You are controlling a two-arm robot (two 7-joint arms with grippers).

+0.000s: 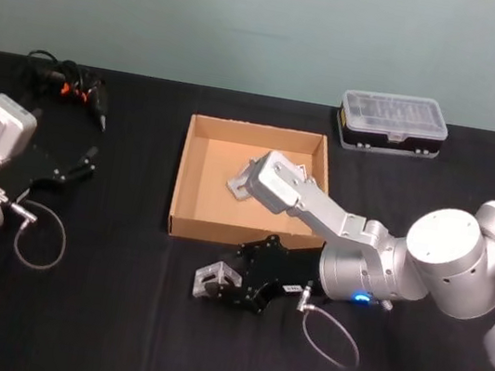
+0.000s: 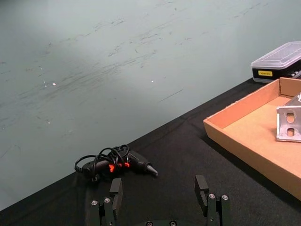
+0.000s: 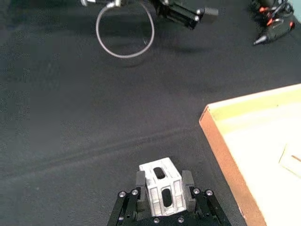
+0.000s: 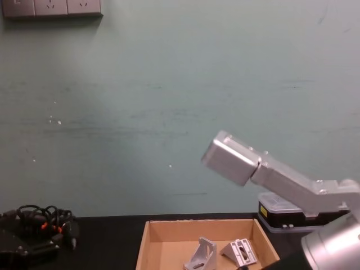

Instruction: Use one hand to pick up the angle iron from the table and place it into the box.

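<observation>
A silver angle iron (image 1: 208, 285) sits between the fingers of my right gripper (image 1: 223, 282), which is shut on it low over the black table (image 1: 114, 315), just in front of the near wall of the tan cardboard box (image 1: 187, 225). The right wrist view shows this angle iron (image 3: 162, 190) clamped by both black fingers, with the box (image 3: 221, 141) off to one side. Two more angle irons (image 4: 202, 256) (image 4: 241, 251) lie inside the box (image 4: 151, 243). My left gripper (image 1: 86, 165) is parked at the table's left, open (image 2: 159, 190) and holding nothing.
A black and orange glue gun (image 1: 78, 93) with a coiled cord lies at the back left. A clear-lidded plastic case (image 1: 392, 124) stands behind the box to the right. Thin cable loops hang from both wrists (image 1: 39, 242) (image 1: 332, 335).
</observation>
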